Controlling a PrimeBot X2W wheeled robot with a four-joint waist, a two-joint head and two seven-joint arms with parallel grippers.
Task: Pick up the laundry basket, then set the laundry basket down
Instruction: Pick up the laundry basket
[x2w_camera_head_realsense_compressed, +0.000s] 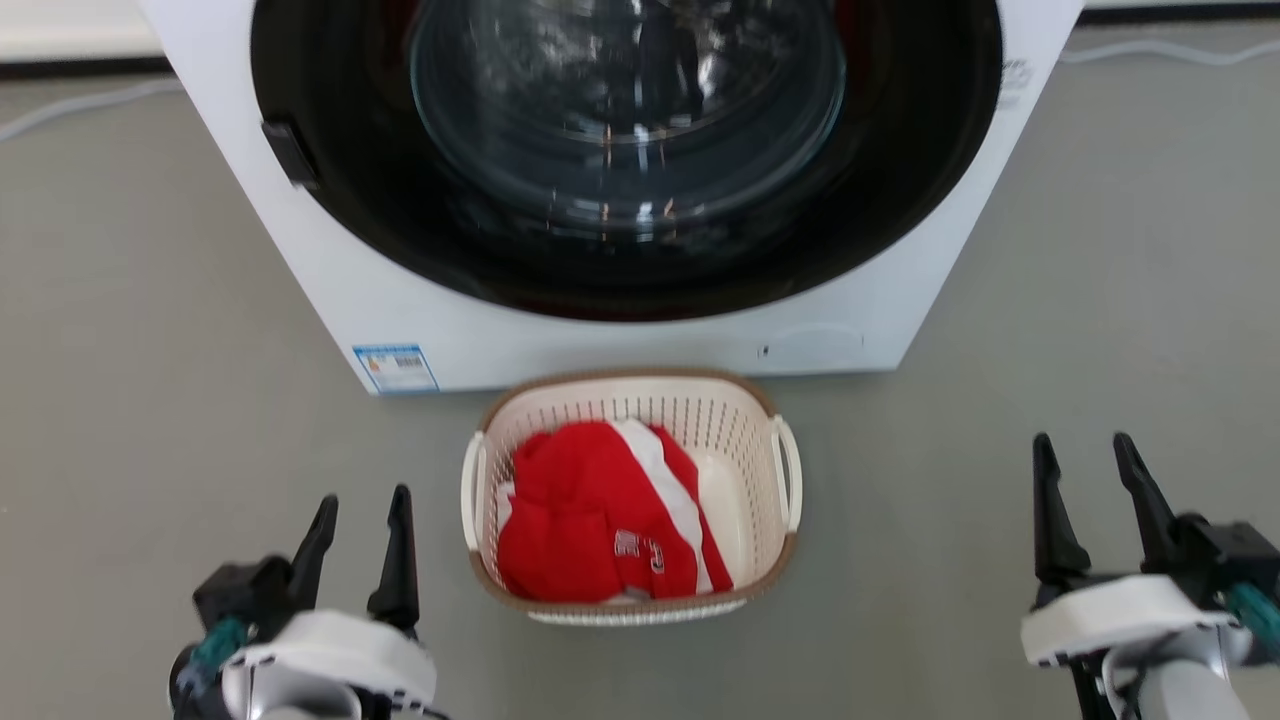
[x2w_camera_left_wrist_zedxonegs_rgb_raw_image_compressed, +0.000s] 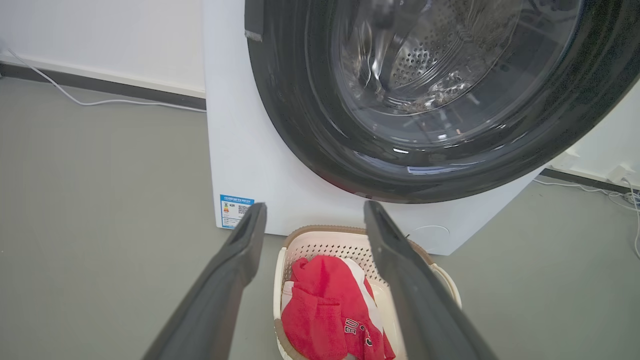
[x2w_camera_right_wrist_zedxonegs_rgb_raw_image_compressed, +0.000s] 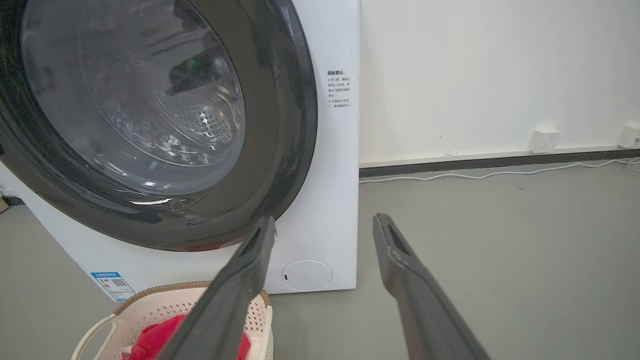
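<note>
While the laundry basket (x2w_camera_head_realsense_compressed: 640, 410) stood on the floor (x2w_camera_head_realsense_compressed: 150, 400) between the two pairs of jaws, apart from both and close before the washer (x2w_camera_head_realsense_compressed: 560, 335), the left jaws and the right jaws were both spread apart, holding nothing. The pick-up seemed not yet begun. Next, each pair should move inward to the loop handles (x2w_camera_head_realsense_compressed: 472, 490) and close evenly.

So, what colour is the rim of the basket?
Brown, with a woven look. The rim shows best in the head view.
</note>
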